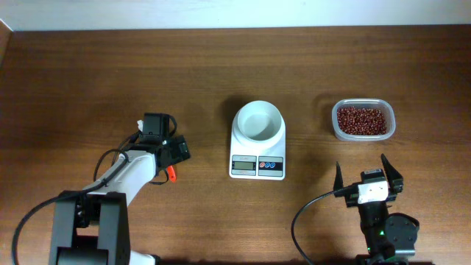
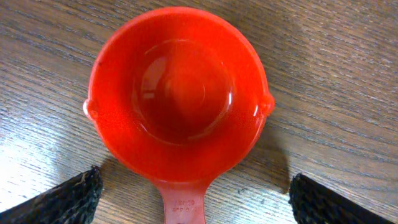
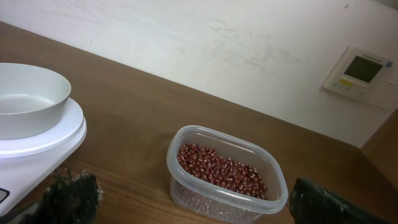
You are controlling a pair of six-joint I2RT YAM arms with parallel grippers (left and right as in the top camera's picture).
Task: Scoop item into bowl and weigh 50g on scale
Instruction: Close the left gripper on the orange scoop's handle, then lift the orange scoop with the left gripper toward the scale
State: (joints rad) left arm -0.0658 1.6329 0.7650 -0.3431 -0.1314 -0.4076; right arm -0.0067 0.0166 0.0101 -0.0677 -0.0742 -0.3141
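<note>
The white bowl (image 1: 257,120) sits empty on the white scale (image 1: 257,166) at mid-table; the right wrist view shows the bowl (image 3: 25,99) and the scale (image 3: 46,140) at far left. The reddish-brown beans (image 1: 361,118) lie in a clear plastic container (image 1: 390,125) to the right, seen too as beans (image 3: 221,168). A red scoop (image 2: 177,93) lies empty on the wood. My left gripper (image 2: 193,202) hangs open over its handle, fingers wide on both sides and not touching it. Overhead, only a red bit of the scoop (image 1: 171,174) shows beside the left gripper (image 1: 175,151). My right gripper (image 1: 370,174) stands open, empty, short of the container (image 3: 224,186).
A black cable (image 1: 309,221) loops on the table beside the right arm. The left arm reaches in from the lower left. A pale wall with a control panel (image 3: 360,74) stands behind the table's far edge.
</note>
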